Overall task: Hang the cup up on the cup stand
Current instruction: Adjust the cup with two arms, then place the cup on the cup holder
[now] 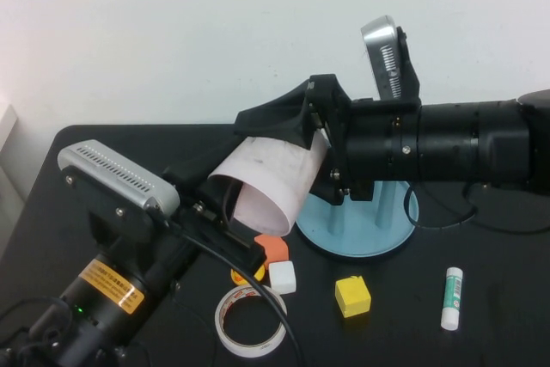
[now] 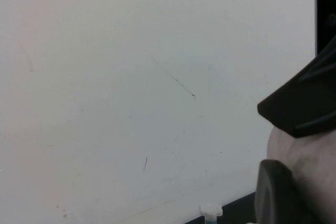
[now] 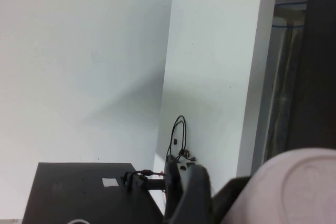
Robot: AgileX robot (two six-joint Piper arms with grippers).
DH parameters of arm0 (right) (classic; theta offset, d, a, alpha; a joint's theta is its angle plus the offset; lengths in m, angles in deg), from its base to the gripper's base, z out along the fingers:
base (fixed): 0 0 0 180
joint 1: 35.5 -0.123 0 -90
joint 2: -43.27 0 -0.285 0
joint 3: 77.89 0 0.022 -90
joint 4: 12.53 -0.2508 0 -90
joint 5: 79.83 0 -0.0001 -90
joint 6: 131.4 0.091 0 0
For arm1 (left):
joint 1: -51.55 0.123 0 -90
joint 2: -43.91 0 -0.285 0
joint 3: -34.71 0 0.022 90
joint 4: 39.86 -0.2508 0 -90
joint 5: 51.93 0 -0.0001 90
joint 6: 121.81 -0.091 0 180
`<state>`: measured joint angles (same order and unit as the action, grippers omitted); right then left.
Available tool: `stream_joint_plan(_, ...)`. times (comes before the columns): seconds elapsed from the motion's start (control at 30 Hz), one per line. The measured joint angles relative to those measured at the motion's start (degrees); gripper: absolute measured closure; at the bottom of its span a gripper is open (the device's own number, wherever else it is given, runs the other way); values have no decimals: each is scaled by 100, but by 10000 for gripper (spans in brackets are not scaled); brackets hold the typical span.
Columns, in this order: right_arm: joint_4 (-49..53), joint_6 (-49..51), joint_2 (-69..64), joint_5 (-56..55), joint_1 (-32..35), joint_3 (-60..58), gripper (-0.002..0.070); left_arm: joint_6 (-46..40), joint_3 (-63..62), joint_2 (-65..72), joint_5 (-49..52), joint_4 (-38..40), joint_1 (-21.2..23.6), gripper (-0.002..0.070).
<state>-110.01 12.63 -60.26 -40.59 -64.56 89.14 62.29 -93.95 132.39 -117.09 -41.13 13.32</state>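
Note:
The pale pink cup (image 1: 271,180) hangs in the air, lying on its side above the table's middle, rim toward my left arm. My left gripper (image 1: 225,212) grips its rim wall, one finger (image 2: 278,192) against the cup (image 2: 310,156). My right gripper (image 1: 288,156) is wide open around the narrow base end, one finger on top and one below. The cup's bottom (image 3: 294,192) shows in the lower right corner of the right wrist view beside a finger (image 3: 191,192). The light-blue cup stand (image 1: 378,234) sits behind and under my right gripper, its pegs mostly hidden. One white peg cap (image 2: 210,212) shows in the left wrist view.
Under the cup lie an orange block (image 1: 273,251), a white block (image 1: 282,277) and a white tape ring (image 1: 249,320). A yellow block (image 1: 352,296) and a glue stick (image 1: 452,298) lie in front of the stand. A white wall stands behind the table.

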Motion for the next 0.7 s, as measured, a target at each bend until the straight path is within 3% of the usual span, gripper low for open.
stream_joint_plan(0.23, -13, -275, 0, -8, 11, 13, 104, 72, 0, 0, 0, 43, 0, 369)
stream_joint_plan(0.3, -2, -551, 0, 4, 58, 83, 104, 90, 0, 0, 0, 82, 0, 328)
stream_joint_plan(0.5, 9, -2017, 0, 52, 580, 431, 104, 311, 350, -177, -12, 37, 0, 296)
stream_joint_plan(0.7, -1, -4719, 0, -523, 864, 560, 104, 792, 984, -458, -12, -271, 0, 312)
